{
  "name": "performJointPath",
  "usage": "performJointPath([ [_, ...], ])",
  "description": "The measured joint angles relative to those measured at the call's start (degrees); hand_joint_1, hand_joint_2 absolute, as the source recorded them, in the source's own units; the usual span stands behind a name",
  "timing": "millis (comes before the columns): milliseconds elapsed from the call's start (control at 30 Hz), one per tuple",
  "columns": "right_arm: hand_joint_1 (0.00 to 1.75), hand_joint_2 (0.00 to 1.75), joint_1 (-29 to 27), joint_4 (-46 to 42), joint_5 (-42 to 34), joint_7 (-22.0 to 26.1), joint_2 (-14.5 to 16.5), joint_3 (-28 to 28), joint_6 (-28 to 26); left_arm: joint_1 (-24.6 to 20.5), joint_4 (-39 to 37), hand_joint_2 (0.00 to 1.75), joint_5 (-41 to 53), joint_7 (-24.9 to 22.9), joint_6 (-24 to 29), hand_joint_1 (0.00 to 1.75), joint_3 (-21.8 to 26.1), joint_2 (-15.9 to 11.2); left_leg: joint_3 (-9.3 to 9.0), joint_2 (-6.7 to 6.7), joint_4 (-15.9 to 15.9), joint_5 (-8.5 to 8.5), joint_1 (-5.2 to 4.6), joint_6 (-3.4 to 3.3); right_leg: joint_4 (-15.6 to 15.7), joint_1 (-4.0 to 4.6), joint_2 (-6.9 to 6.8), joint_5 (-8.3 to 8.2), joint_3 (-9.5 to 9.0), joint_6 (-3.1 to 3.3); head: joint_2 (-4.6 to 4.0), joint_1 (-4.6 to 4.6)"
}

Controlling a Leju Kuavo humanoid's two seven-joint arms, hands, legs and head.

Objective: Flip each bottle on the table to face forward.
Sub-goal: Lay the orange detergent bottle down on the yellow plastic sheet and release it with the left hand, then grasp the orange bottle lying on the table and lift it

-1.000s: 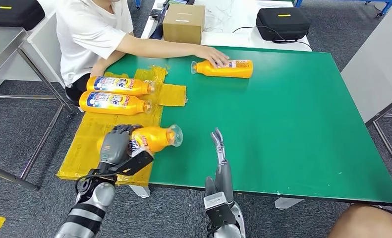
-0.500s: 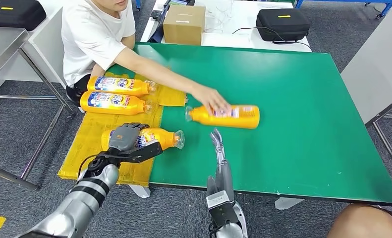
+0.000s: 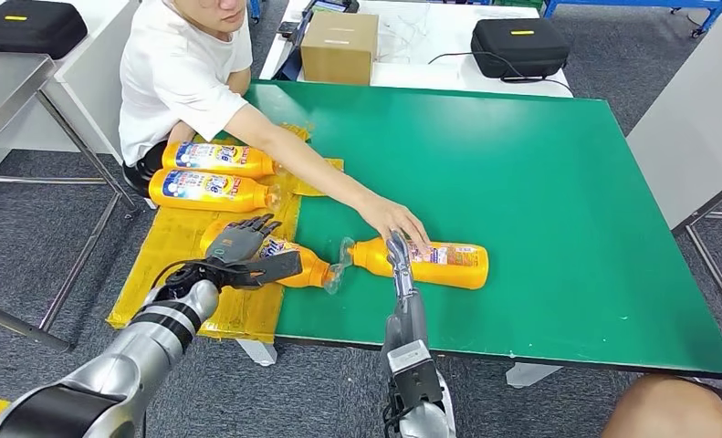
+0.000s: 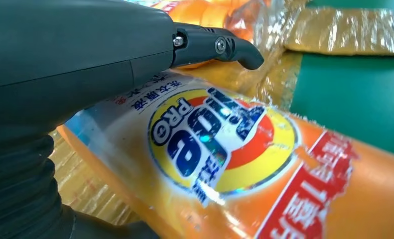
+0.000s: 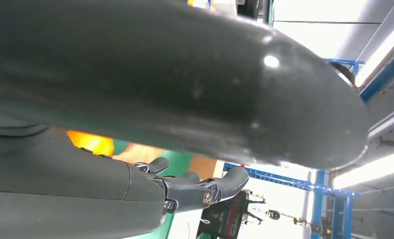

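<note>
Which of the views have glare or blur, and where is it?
Left wrist view: glare on the bottle label and the left hand is blurred. Right wrist view: bright ceiling lights, the right hand is dark and out of focus. Head view: even light, sharp.

A person's arm (image 3: 293,160) reaches across the green table (image 3: 539,182), its hand on the bottle (image 3: 430,262) just ahead of the right hand (image 3: 401,265), blocking that path. Beyond and right of that bottle the table lies open. The left hand (image 3: 238,246) sits crowded among bottles on the yellow sheet (image 3: 170,265).
</note>
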State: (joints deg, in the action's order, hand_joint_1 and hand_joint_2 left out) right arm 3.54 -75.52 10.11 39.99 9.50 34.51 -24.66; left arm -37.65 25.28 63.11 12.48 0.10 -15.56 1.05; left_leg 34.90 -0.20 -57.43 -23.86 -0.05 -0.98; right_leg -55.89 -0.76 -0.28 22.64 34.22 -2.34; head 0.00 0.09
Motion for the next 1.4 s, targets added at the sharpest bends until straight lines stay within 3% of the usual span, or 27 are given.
performJointPath([
  [167, 0.00, 0.00, 0.25, 0.01, -0.30, 0.01, 0.13, -0.17, -0.03, -0.65, -0.60, 1.75, -3.30, 4.18, -2.41, 0.00, 0.03, -0.77, -0.15, 0.01, 0.00, -0.01, 0.00, 0.01, 0.00, 0.00, 0.01, 0.01, -0.10, 0.01, 0.00, -0.01],
  [300, 0.00, 0.00, 0.25, 0.01, -0.82, 0.01, 0.10, -0.22, -0.72, 0.33, 0.60, 1.75, -12.08, 10.47, -3.48, 0.00, 2.72, -0.60, -0.14, 0.02, 0.00, 0.00, 0.00, 0.01, 0.00, 0.00, 0.01, 0.00, -0.06, 0.01, 0.00, -0.01],
  [567, 0.00, 0.00, 0.24, 0.00, -0.46, 0.01, -0.27, -0.10, -3.99, 6.61, 13.55, 1.75, -29.60, 15.81, -12.02, 0.00, 7.36, 0.79, 0.15, 0.03, -0.03, 0.02, -0.01, -0.01, 0.00, -0.01, 0.01, -0.01, 0.17, -0.01, 0.00, 0.00],
  [700, 0.00, 1.75, 0.23, 0.00, 1.50, 0.01, -0.99, -0.06, -8.77, 9.91, 22.68, 1.75, -36.17, 16.38, -13.53, 0.00, 7.33, 0.35, 0.27, 0.03, -0.03, 0.02, -0.01, -0.01, 0.00, 0.00, 0.01, -0.01, 0.31, -0.01, 0.00, 0.00],
  [867, 0.00, 1.75, 0.32, 0.00, 5.66, 0.01, -2.92, 0.15, -14.25, 14.56, 37.14, 1.75, -50.13, 15.44, -14.47, 0.00, 7.33, 0.31, 0.38, 0.02, -0.03, 0.01, 0.00, -0.01, 0.00, 0.00, 0.01, 0.00, 0.42, 0.00, 0.00, 0.01],
  [1033, 0.00, 1.75, 0.71, 0.41, 12.76, -0.54, -4.74, -1.21, -14.57, 18.81, 49.12, 1.75, -59.79, 14.44, -12.38, 0.00, 7.90, 1.49, 0.43, 0.01, -0.03, 0.00, -0.01, -0.02, 0.01, -0.01, 0.01, 0.00, 0.45, -0.01, 0.00, 0.01],
  [1200, 0.00, 1.75, 1.95, 6.05, 38.60, -10.71, -6.61, -6.84, -13.77, 23.42, 57.72, 1.75, -69.78, 13.74, -11.63, 0.00, 9.74, 2.42, 0.43, 0.01, -0.04, -0.01, -0.02, -0.02, 0.03, -0.01, 0.01, 0.00, 0.47, -0.01, 0.00, -0.02],
  [1400, 0.00, 1.75, 3.10, 10.33, 48.13, -16.23, -9.55, -12.28, -11.99, 28.28, 64.06, 1.75, -71.81, 13.76, -11.35, 0.00, 11.03, 3.20, 0.46, -0.01, -0.04, -0.01, -0.03, -0.03, 0.03, -0.02, -0.01, 0.00, 0.46, -0.02, 0.00, -0.01],
])
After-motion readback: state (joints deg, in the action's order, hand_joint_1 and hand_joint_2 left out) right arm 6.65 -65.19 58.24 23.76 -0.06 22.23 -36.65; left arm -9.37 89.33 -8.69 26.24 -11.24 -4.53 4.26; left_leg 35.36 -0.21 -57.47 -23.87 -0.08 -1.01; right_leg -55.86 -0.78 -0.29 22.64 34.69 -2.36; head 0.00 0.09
